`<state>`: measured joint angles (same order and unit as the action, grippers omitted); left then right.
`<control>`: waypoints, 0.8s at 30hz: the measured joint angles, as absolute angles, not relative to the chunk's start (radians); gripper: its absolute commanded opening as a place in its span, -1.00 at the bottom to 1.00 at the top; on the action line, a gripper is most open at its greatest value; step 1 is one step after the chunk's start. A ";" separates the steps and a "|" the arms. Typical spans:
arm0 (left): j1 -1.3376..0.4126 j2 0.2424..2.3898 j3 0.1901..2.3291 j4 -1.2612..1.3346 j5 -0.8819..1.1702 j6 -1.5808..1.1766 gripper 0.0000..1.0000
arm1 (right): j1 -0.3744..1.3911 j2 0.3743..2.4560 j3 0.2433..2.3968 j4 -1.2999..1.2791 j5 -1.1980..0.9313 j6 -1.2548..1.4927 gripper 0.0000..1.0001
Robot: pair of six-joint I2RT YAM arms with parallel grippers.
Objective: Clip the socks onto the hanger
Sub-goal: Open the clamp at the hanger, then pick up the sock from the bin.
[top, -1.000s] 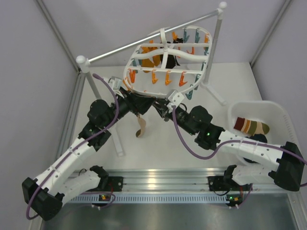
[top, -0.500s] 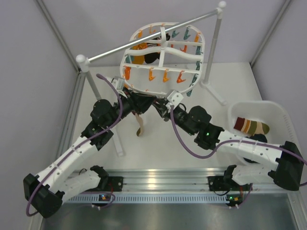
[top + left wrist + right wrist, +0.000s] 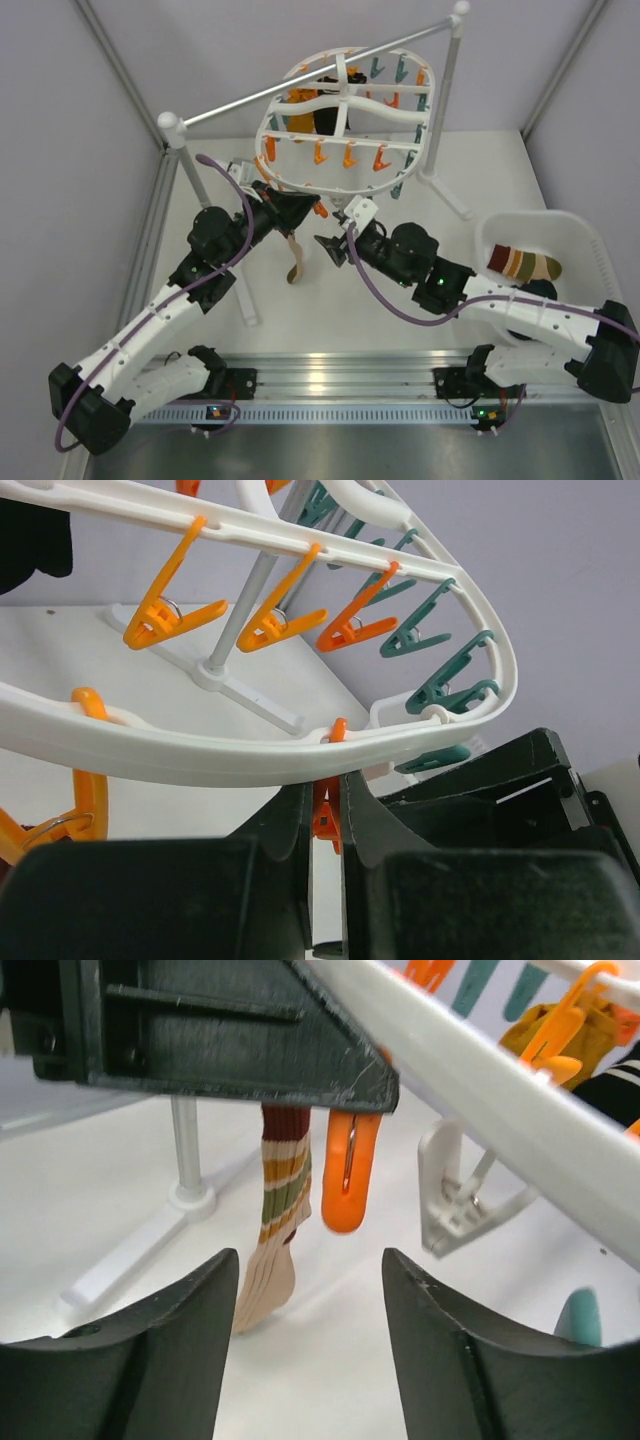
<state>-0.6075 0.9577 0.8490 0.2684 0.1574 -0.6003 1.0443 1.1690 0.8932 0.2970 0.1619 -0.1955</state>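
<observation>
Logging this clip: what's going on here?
The left claw is shut on an orange plastic peg under the rim of the white oval plastic hanger. A striped brown-and-cream fabric sock dangles beside that peg; whether it is clipped is unclear. The right claw stands open facing them, holding nothing.
</observation>
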 measured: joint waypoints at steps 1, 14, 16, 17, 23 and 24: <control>-0.607 0.958 0.849 0.268 0.155 -0.601 -1.00 | 1.044 1.159 0.894 0.268 0.154 -0.191 0.26; -0.604 0.960 0.850 0.267 0.146 -0.601 -1.00 | 0.704 0.992 1.034 -0.284 -0.161 -0.122 0.99; -0.604 0.960 0.851 0.266 0.149 -0.601 -1.00 | 0.611 0.963 1.047 -0.390 -0.199 -0.130 1.00; -0.604 0.960 0.851 0.266 0.149 -0.601 -1.00 | 0.548 0.953 1.055 -0.434 -0.231 -0.138 0.98; -0.604 0.960 0.851 0.265 0.152 -0.602 -1.00 | 0.062 0.968 1.182 -0.709 -0.439 -0.327 0.86; -0.604 0.960 0.851 0.265 0.154 -0.603 -1.00 | -0.007 0.987 1.214 -0.759 -0.482 -0.395 0.82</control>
<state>-0.6037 0.9604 0.8509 0.2649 0.1535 -0.6025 -0.0067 0.9874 1.2144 -0.7593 -0.4824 -0.3946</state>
